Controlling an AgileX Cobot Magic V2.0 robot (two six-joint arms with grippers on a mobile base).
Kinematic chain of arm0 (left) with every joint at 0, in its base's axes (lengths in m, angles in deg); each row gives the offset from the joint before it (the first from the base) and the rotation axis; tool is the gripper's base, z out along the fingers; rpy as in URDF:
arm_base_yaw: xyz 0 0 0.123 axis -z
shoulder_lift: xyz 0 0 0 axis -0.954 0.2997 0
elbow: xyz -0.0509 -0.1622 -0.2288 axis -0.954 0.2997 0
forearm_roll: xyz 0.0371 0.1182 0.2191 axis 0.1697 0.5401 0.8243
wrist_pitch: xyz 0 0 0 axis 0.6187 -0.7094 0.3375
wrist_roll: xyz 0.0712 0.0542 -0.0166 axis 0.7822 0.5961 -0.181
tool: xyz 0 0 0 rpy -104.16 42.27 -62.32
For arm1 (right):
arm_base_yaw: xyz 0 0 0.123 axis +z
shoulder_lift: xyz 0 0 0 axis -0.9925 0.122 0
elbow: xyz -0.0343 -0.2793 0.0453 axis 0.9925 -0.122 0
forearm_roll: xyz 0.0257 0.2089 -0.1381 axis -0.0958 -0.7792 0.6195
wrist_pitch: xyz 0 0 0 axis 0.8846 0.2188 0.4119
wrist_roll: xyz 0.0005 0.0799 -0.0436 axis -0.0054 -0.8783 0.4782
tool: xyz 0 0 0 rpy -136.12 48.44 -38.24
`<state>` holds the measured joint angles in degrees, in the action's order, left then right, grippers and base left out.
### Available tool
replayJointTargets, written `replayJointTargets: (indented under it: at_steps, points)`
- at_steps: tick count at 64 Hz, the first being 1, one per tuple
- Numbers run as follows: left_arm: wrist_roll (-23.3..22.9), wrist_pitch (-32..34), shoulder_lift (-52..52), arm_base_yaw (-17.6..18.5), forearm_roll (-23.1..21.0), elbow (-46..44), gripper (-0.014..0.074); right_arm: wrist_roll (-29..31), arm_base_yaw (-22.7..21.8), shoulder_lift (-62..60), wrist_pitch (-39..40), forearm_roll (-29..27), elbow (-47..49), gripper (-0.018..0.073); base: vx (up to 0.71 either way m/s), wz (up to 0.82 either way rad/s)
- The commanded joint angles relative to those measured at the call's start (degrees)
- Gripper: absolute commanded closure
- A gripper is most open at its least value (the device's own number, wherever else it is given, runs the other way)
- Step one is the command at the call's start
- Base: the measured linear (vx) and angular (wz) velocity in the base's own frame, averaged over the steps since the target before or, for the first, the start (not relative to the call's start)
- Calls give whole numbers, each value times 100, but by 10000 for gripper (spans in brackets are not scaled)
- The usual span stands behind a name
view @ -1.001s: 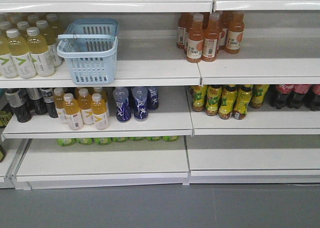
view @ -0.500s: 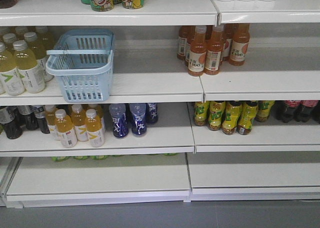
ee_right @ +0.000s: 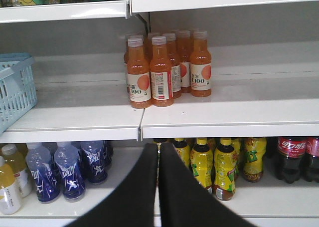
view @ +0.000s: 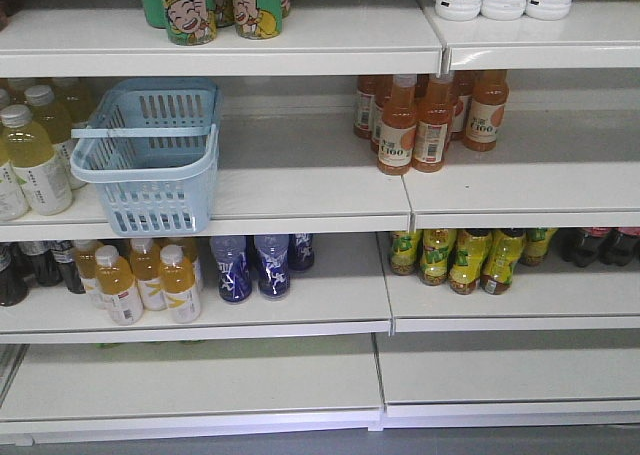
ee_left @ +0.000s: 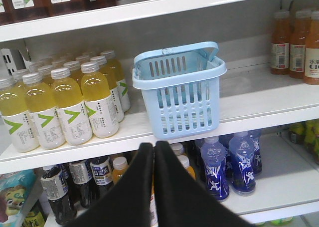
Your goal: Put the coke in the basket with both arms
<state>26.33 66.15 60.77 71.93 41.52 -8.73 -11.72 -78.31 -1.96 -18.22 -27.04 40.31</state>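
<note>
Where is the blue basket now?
In the front view the basket stands at the left, on the shelf under the green cans, beside the pale yellow bottles.

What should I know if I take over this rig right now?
Left gripper: shut, empty, low in front of the basket.
Right gripper: shut, empty, below the orange bottles.
The basket stands upright on the middle shelf, nothing seen inside.
No coke can shows in any view; only dark cola bottles on the lower shelf, right.
Done: nothing. Left: find the can, grasp it, place it in the basket.
</note>
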Motion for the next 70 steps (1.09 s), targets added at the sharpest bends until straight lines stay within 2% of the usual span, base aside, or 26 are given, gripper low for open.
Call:
replayJointTargets:
  at_steps: [1,70]
  points:
    - [-9,392,-115,8,-2,-22,602,28,-3,-104,447,55,-60,568,8,-1]
    - [-9,392,-115,8,-2,-22,602,28,-3,-104,447,55,-60,568,3,0]
